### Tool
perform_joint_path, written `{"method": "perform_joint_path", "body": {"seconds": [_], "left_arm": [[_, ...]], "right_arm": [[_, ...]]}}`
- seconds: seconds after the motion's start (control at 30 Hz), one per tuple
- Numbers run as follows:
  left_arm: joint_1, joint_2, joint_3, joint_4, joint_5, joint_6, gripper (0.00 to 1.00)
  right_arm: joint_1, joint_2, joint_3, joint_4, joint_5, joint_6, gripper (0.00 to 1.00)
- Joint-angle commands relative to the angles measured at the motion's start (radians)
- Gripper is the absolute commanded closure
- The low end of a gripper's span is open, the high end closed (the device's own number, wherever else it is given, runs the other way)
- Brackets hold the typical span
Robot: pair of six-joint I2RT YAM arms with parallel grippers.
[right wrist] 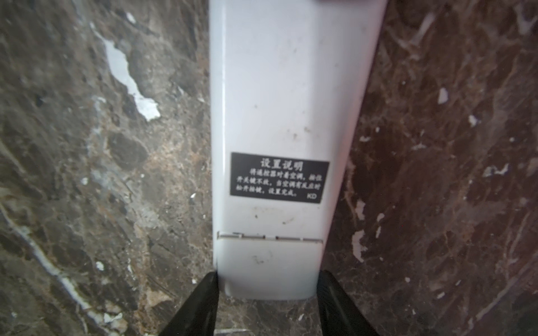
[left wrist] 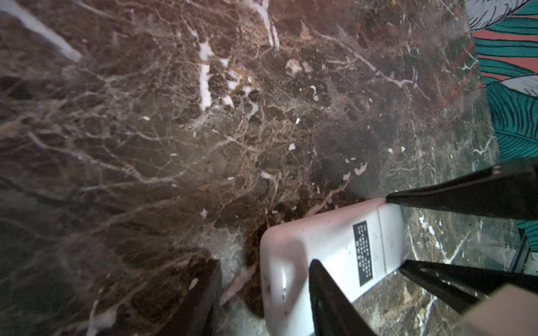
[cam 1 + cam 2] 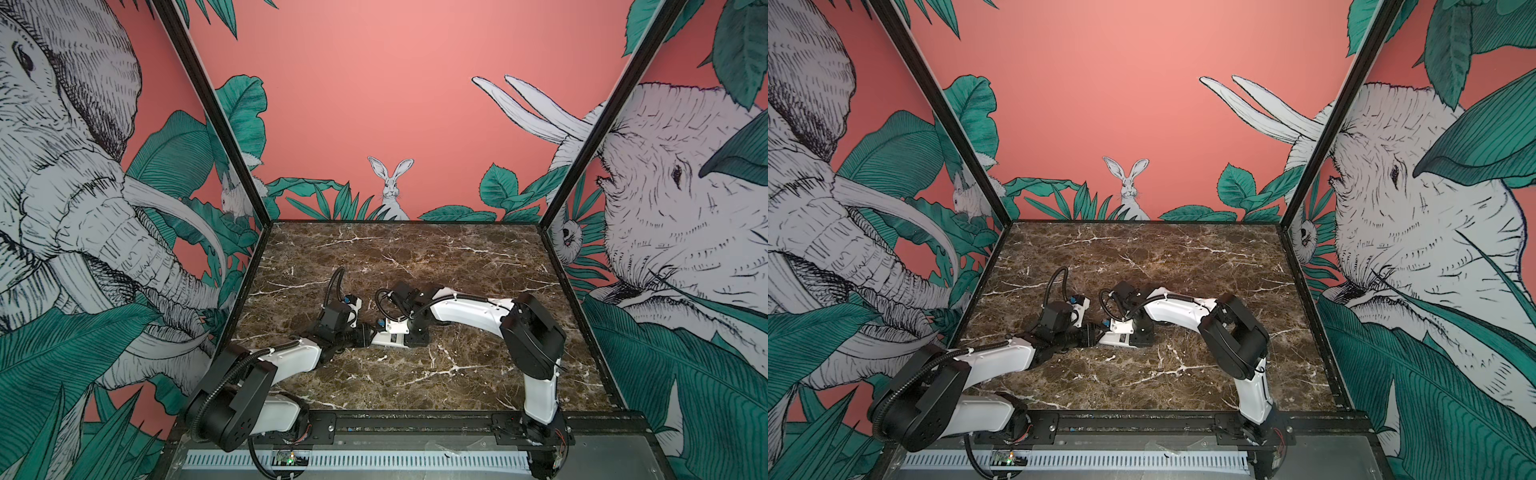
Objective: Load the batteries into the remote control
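Where its two black fingers [image 1: 334, 293] press on opposite long sides of the small white rectangular plastic remote control [image 1: 279, 101], the right gripper [image 1: 267, 275] is clamped on the handset's end. The left gripper [image 2: 263, 261] meets the other end with jaws apart. One finger [image 2: 326, 296] crosses in front of the white back, while the other [image 2: 201, 296], blurred, stands off the remote's side with bare stone between them.

The remote lies flat near the middle of the brown white-veined marble tabletop [image 3: 415, 257], seen in both top views [image 3: 1119, 338]. Open marble runs from it to the back and right edges. The black metal front rail [image 3: 415, 419] is nearer, and the painted jungle mural walls [image 3: 374, 104] close the other three sides.

The plain back faces up, lightly smudged. It carries a black rectangular label [image 1: 279, 177] with white characters. A thin cover seam [image 1: 267, 237] lies shut just beside the right gripper's fingertips.
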Motion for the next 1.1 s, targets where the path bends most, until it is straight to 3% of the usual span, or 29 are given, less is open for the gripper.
{"method": "perform_joint_path", "body": {"seconds": [0.0,0.27,0.37,1.07], "left_arm": [[-0.001,0.024,-0.055,-0.151,0.002,-0.021,0.53],[-0.001,0.020,-0.067,-0.151,0.011,-0.024,0.59],[0.000,0.022,-0.067,-0.151,0.009,-0.024,0.59],[-0.001,0.013,-0.074,-0.146,0.005,-0.028,0.59]], "right_arm": [[0.010,0.025,0.029,-0.003,-0.021,0.014,0.47],[0.010,0.025,0.033,-0.003,-0.038,0.028,0.45],[0.011,0.022,0.030,-0.012,-0.046,0.029,0.41],[0.016,-0.020,0.011,-0.014,-0.054,0.041,0.37]]}}
